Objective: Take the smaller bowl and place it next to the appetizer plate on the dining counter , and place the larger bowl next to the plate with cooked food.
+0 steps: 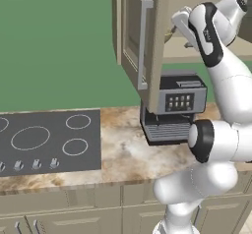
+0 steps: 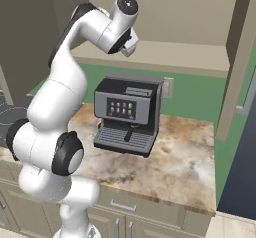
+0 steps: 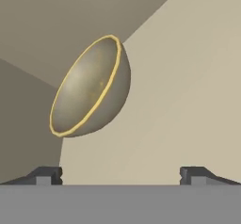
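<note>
The smaller bowl, tan with a yellowish rim, sits on the pale shelf inside the upper cabinet; it looks tilted in the rolled hand view. My gripper is open and short of the bowl, which lies ahead and slightly to the left between the lines of the two fingertips. Nothing is between the fingers. In the right base view the hand reaches up at the cabinet shelf. The larger bowl, the appetizer plate, the plate with cooked food and the dining counter are out of view.
A black-and-grey coffee machine stands on the wall counter right under the raised arm. The open cabinet door hangs left of the hand. A black cooktop lies further left on the counter.
</note>
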Robot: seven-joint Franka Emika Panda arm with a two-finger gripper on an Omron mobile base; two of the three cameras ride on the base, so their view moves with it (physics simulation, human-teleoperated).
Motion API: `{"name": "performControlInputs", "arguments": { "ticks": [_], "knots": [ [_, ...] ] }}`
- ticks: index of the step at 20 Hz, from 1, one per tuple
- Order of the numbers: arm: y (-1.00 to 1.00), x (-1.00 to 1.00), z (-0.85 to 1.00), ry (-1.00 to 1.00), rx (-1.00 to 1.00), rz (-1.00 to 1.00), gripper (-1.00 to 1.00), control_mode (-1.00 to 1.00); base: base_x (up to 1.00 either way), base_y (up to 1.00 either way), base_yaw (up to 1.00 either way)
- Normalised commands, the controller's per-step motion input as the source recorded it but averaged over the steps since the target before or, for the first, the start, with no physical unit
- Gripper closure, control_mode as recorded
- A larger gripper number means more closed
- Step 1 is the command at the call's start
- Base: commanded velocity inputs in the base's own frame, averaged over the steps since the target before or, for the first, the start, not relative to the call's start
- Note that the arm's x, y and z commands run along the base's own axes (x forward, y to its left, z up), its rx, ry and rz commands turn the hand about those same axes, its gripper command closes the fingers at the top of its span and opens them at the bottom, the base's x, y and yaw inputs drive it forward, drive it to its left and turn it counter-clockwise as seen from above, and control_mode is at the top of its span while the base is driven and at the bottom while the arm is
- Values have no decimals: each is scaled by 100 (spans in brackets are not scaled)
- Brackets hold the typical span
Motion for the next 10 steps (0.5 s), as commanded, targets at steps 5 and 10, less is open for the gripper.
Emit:
{"name": "performControlInputs", "arguments": {
  "ticks": [5,10],
  "knots": [
    [0,65,-3,3,0,0,-100,-100,0,0,0],
    [0,57,-12,2,0,0,-100,-100,0,0,0]
  ]
}}
